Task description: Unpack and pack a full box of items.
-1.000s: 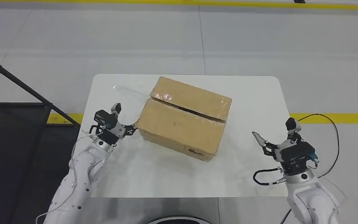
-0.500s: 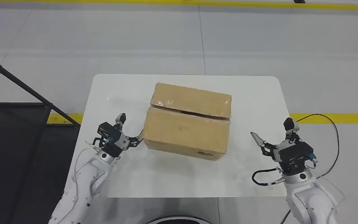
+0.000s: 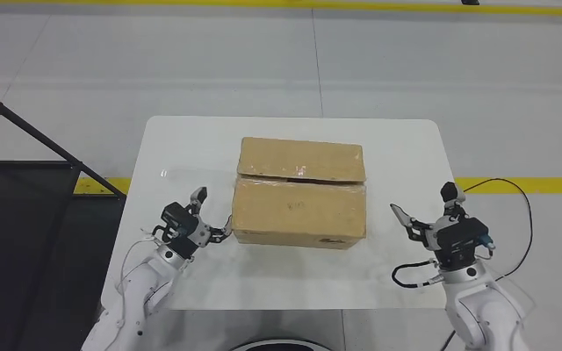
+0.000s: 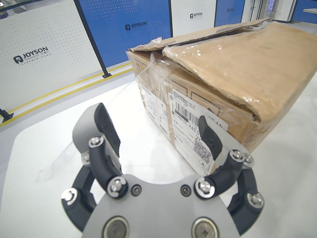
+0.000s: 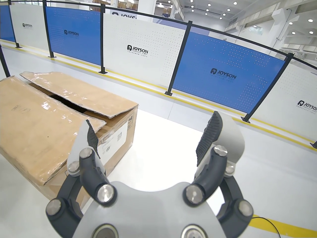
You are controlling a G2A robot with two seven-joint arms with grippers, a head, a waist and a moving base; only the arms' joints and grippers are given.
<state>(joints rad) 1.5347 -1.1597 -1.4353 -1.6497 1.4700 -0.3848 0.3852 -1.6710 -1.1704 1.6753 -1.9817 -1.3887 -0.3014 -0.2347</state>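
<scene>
A brown cardboard box (image 3: pixel 299 193) lies in the middle of the white table (image 3: pixel 395 149), its two top flaps down with a narrow dark gap between them. My left gripper (image 3: pixel 213 213) stands open at the box's left end, one fingertip against the labelled end face (image 4: pixel 188 122) near its front corner. The left gripper (image 4: pixel 158 127) holds nothing. My right gripper (image 3: pixel 423 209) is open and empty, a short way off the box's right end. In the right wrist view the right gripper (image 5: pixel 153 132) has the box (image 5: pixel 37 122) beside it.
Loose clear tape (image 4: pixel 153 75) hangs from the box's left end. The table has bare room in front of the box and on both sides. A black cable (image 3: pixel 518 197) trails off the right arm. Blue and white fence panels (image 5: pixel 223 75) stand beyond the table.
The box has turned from a slanted pose to lie square with the table's front edge. My left gripper moved toward the front of the table along the box's left end. The right gripper barely shifted.
</scene>
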